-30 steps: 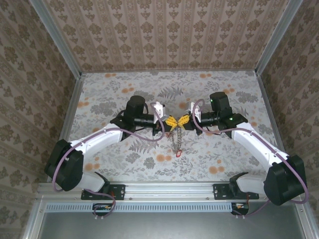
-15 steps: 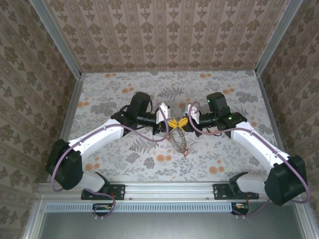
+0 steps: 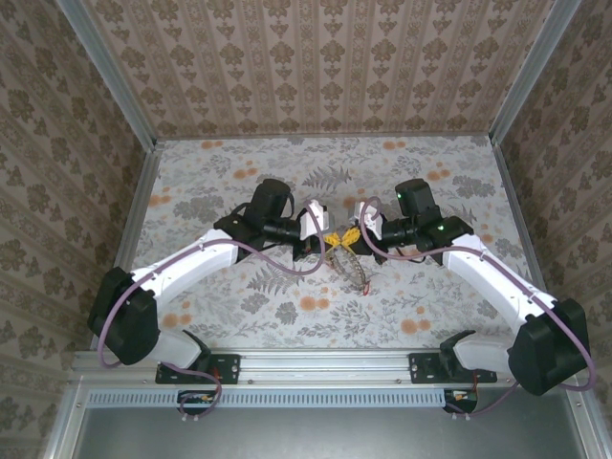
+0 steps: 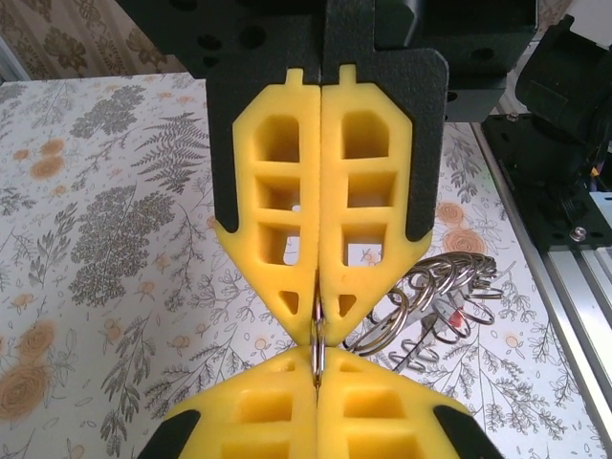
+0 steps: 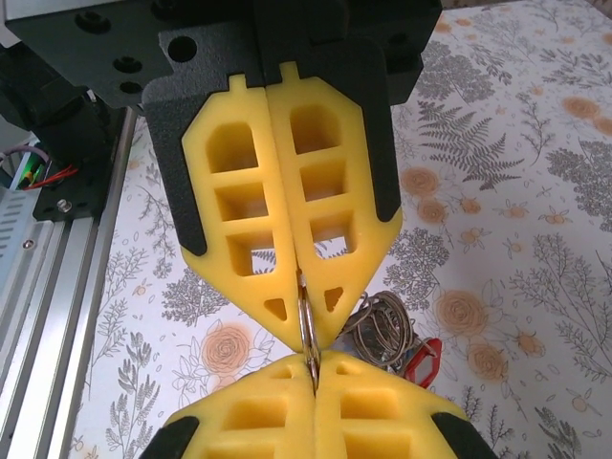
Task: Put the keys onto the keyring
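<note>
left gripper (image 4: 318, 327) is clamping shut on the thin wire of the keyring (image 4: 316, 352). right gripper (image 5: 306, 327) is pinching the same wire, meeting it tip to tip over the middle of the table (image 3: 220, 182). the keys (image 4: 435, 304) are hanging bunched just beside the fingertips, a red tag (image 5: 424, 361) among them. judgement: threading is looking mostly done; cannot tell whether a key is left. ring is standing upright, edge-on to both wrist cameras. the bunch is trailing far-left to near-right.
</note>
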